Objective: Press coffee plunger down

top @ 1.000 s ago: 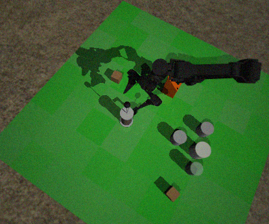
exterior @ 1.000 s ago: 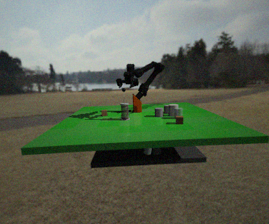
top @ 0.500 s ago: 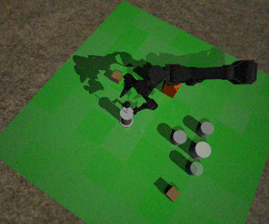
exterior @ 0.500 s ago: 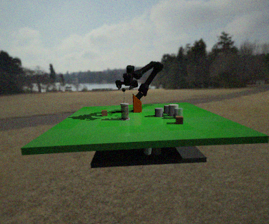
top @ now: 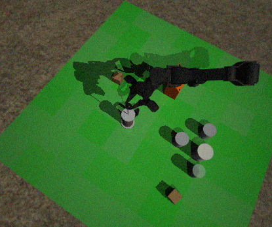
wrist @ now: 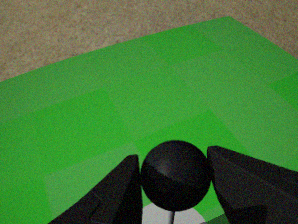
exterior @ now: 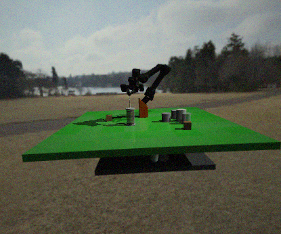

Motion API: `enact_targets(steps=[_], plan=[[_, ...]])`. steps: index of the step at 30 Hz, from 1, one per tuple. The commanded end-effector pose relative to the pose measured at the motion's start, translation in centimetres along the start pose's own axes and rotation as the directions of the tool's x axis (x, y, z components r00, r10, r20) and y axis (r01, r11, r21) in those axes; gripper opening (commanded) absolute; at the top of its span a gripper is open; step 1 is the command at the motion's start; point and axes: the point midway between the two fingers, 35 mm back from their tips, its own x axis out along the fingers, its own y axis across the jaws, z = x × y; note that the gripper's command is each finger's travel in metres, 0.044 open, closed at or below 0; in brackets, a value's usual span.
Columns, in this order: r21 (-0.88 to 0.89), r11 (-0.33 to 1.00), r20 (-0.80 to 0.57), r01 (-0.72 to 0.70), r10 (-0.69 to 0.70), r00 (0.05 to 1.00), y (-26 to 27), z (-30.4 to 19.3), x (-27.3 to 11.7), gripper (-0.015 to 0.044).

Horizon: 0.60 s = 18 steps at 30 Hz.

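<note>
The green desk (top: pixel 116 144) (exterior: pixel 147 138) (wrist: pixel 90 120) supports the upright coffee press (top: pixel 128 115) (exterior: pixel 130 116), two brown blocks, four cylinders and an orange block (top: pixel 172 92) (exterior: pixel 143 109), all inboard of its edges.

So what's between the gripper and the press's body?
The black knob is between the gripper's fingertips in the wrist view; the thin rod spans the stretch below it to the body in the exterior view.

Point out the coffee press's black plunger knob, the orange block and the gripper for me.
Plunger knob (top: pixel 128 105) (wrist: pixel 176 175): top and wrist views, on the ball's visible surface.
Orange block (top: pixel 172 92) (exterior: pixel 143 109): top and exterior views, on its side face.
Gripper (wrist: pixel 173 160): wrist view, midway between its fingertips.
</note>
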Motion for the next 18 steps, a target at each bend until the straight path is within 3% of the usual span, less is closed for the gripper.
enact_targets(steps=[1, 18], plan=[[0.004, 1.000, 0.001, 0.002, -0.002, 1.000, 0.0, 0.0, 0.0, 0.0111], [0.004, 1.000, 0.000, 0.003, -0.003, 1.000, -0.2, -1.1, 1.1, 0.0111]])
